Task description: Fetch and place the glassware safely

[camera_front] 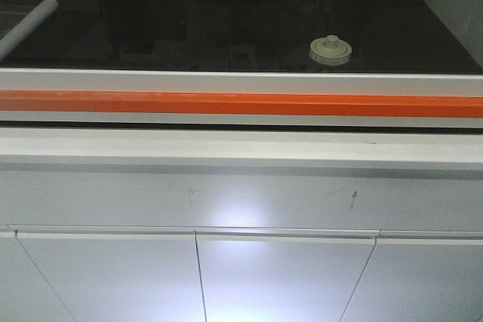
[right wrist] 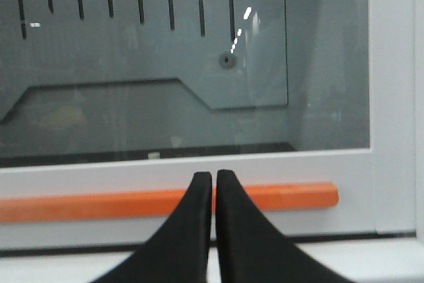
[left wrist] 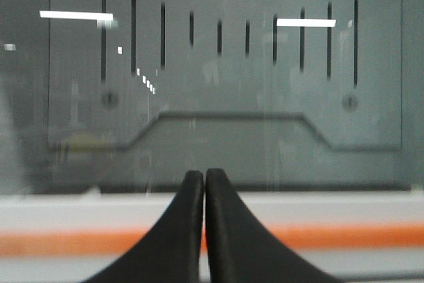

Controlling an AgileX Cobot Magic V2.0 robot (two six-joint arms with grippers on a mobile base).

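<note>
The glassware (camera_front: 330,51), a squat clear jar under a cream-white round lid with a knob, stands on the dark surface inside the cabinet, right of centre, behind the glass sash. The right wrist view shows only the top of its knob. My left gripper (left wrist: 204,175) is shut and empty, pointing at the sash above the orange handle bar (left wrist: 344,236). Facing the same orange handle bar (right wrist: 285,197) near its right end, my right gripper (right wrist: 214,176) is also shut with nothing in it. Neither gripper appears in the front view.
A grey cylindrical rod (camera_front: 29,26) lies at the far left of the dark surface. The white sash frame (camera_front: 241,81) carries the orange handle bar (camera_front: 241,103) across most of its width. A white ledge (camera_front: 241,148) and cabinet doors (camera_front: 287,277) lie below. A slotted grey back panel (left wrist: 225,64) stands behind.
</note>
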